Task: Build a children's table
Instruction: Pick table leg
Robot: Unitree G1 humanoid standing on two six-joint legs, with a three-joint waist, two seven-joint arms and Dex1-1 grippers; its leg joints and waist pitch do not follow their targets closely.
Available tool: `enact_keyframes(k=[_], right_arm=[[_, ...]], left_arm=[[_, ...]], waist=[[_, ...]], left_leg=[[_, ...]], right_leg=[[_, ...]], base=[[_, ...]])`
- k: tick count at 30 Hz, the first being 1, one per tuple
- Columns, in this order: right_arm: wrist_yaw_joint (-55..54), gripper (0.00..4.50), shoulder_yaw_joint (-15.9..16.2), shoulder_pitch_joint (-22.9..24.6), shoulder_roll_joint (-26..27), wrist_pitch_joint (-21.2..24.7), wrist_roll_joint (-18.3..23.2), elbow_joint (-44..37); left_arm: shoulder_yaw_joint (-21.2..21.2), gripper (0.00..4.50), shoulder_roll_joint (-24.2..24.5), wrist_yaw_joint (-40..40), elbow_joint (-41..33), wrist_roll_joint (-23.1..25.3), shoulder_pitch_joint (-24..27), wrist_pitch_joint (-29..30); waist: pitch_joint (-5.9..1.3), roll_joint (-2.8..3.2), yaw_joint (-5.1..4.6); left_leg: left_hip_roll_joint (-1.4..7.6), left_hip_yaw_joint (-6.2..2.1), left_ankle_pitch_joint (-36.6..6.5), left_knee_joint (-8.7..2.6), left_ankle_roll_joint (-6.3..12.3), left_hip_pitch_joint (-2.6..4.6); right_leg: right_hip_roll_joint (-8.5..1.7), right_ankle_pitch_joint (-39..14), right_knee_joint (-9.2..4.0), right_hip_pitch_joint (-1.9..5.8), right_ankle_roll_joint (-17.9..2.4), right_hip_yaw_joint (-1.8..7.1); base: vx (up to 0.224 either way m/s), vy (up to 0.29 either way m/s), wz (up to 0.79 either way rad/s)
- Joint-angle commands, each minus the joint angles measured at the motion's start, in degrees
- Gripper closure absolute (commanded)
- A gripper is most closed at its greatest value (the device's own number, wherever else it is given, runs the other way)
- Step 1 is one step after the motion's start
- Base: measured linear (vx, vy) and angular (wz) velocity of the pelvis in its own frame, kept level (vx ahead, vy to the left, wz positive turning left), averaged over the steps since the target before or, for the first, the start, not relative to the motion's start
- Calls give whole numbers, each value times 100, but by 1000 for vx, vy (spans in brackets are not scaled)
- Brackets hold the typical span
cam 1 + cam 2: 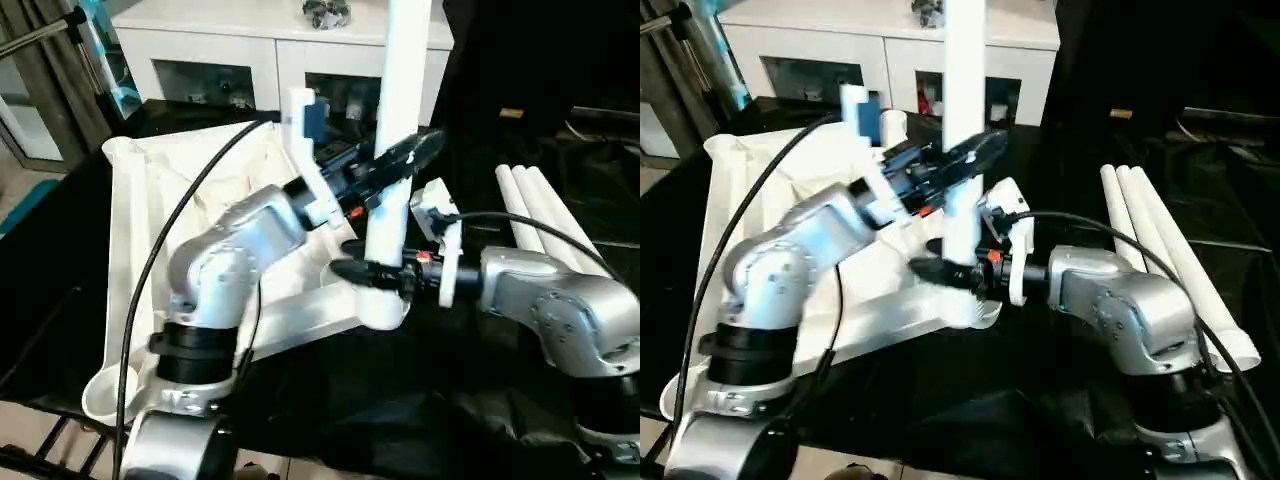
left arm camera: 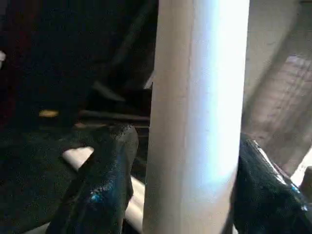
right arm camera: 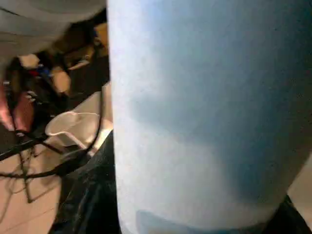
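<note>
White tabletop lies underside up on the black-covered work surface. One white leg stands upright at the tabletop's near right corner socket. Left gripper straddles the leg partway up, a finger on each side; whether they press it cannot be told. Right gripper closes around the leg low down, just above the socket. Three spare legs lie side by side to the right. White cabinet stands behind
</note>
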Motion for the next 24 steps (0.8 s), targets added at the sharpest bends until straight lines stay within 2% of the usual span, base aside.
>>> enact_keyframes(k=[1,5,7,9,14,15,16,18,19,24], right_arm=[[-81,264,-83,-180,54,-182,-36,-107],[-147,264,-11,-205,83,-295,-189,-98],[-165,264,6,-214,96,-316,-194,-88],[-116,194,-19,-219,88,-252,-104,-88],[22,172,-92,-195,2,-110,49,-143],[45,154,-85,-185,-51,-121,26,-159],[95,149,-87,-179,-117,-59,53,-170],[389,140,-118,-165,-399,128,207,-219],[494,138,-150,-169,-511,202,270,-219],[641,138,-158,-190,-705,293,296,-145]], left_arm=[[118,205,-31,400,110,127,-123,30],[35,242,-105,486,124,293,-160,-109],[-20,249,-106,507,143,406,-164,-196],[-8,259,-133,523,150,380,-153,-203],[-27,267,-145,573,160,383,-140,-229],[-35,269,-139,562,164,372,-146,-218],[-39,269,-138,553,162,383,-148,-219],[-58,269,-133,494,148,406,-147,-235],[-78,269,-126,462,134,403,-142,-247],[-105,269,-118,414,109,372,-138,-272]], waist=[[-469,-120,14],[-454,-133,20],[-452,-96,18],[-451,-102,11],[-459,-93,13],[-462,-60,19],[-463,-80,13],[-465,-83,25],[-463,-63,37],[-460,-95,24]], left_leg=[[396,-149,250,-381,401,27],[401,-146,189,-386,456,20],[405,-153,157,-385,476,27],[408,-151,114,-388,452,30],[408,-157,116,-386,445,33],[408,-161,130,-381,448,32],[407,-157,147,-380,461,28],[405,-157,136,-376,487,33],[409,-163,122,-376,505,40],[408,-161,104,-375,522,26]], right_leg=[[-449,306,-322,345,-1651,231],[-454,170,-339,341,-1627,231],[-459,93,-346,332,-1600,230],[-453,73,-353,331,-1600,231],[-450,198,-344,342,-1644,230],[-453,240,-333,341,-1659,229],[-445,293,-333,343,-1661,230],[-446,328,-334,353,-1681,230],[-440,352,-337,363,-1690,230],[-455,269,-344,360,-1715,226]], base=[[0,0,0],[0,0,0],[0,0,0],[0,0,0],[0,0,0],[0,0,0],[0,0,0],[0,0,0],[0,0,0],[0,0,0]])
